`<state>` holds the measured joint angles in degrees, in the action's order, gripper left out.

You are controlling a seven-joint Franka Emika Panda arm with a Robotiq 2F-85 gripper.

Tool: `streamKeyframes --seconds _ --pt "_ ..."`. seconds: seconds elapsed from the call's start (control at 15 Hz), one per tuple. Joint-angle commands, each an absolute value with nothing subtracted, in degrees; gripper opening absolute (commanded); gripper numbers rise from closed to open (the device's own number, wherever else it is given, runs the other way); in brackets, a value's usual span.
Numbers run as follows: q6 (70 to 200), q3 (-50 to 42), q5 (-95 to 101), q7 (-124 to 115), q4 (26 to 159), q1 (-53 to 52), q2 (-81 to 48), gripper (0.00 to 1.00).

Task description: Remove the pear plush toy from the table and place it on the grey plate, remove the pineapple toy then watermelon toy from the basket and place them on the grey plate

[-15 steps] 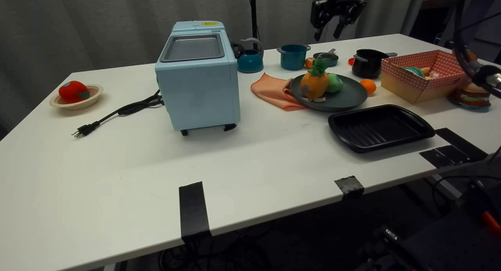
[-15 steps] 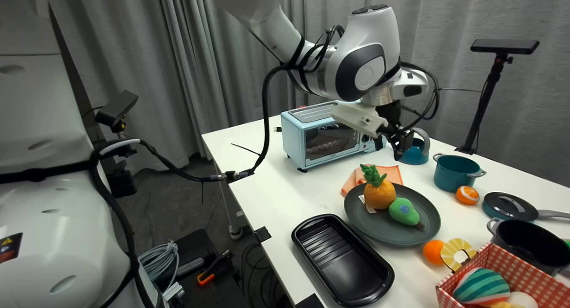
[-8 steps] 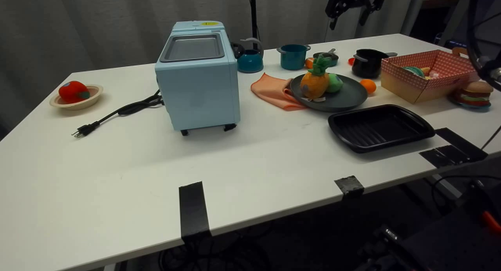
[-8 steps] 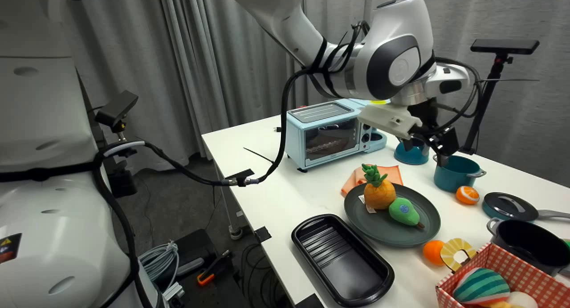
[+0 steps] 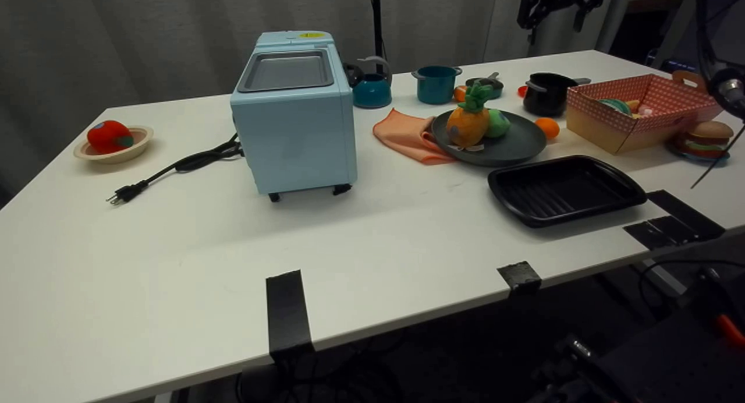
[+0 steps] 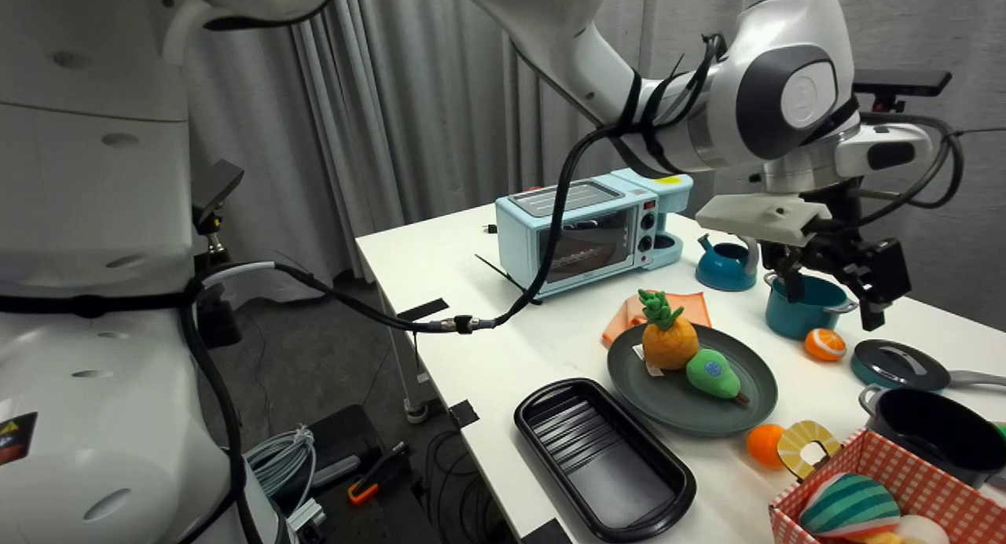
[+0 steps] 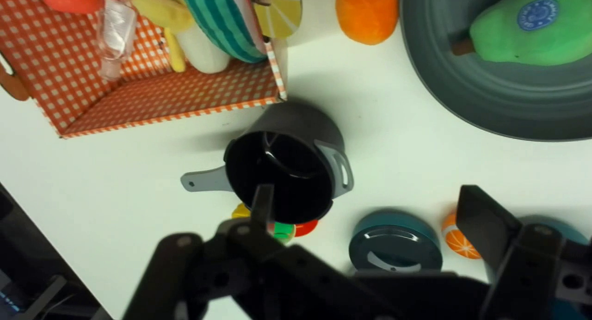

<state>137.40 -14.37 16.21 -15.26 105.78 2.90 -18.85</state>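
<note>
The orange pineapple toy [image 6: 670,346] with green leaves stands upright on the grey plate [image 6: 676,412]. The green pear toy [image 6: 714,373] lies beside it on that plate; both also show in an exterior view [image 5: 467,126]. The striped green watermelon toy [image 7: 222,21] lies in the red checked basket [image 7: 175,94] among other toys, and it shows in both exterior views [image 6: 850,506] [image 5: 616,106]. My gripper [image 7: 368,190] is open and empty, high above the table between the pots and pan. The pineapple toy is outside the wrist view.
A black pot [image 7: 282,172] stands beside the basket. A lidded pan [image 7: 395,243], a teal pot [image 6: 809,308] and an orange half [image 6: 825,344] stand behind the plate. An orange [image 6: 765,446] lies between plate and basket. A black tray [image 6: 605,457] and blue toaster oven [image 6: 589,233] are nearby.
My open gripper has moved from near the kettle and oven toward the basket side, passing over the teal pot. The plate, toys and basket have not moved.
</note>
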Motion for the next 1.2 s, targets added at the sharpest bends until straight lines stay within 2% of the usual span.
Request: streamKeyframes --seconds 0.0,0.47,1.13 --pt "128.74 -15.42 17.93 -16.17 96.78 4.05 -24.62 1.0" --pt "120.6 -16.89 17.45 -15.87 90.42 7.17 -30.23 1.0" --pt "119.37 -18.93 18.09 -15.68 91.22 9.69 -32.19 1.0"
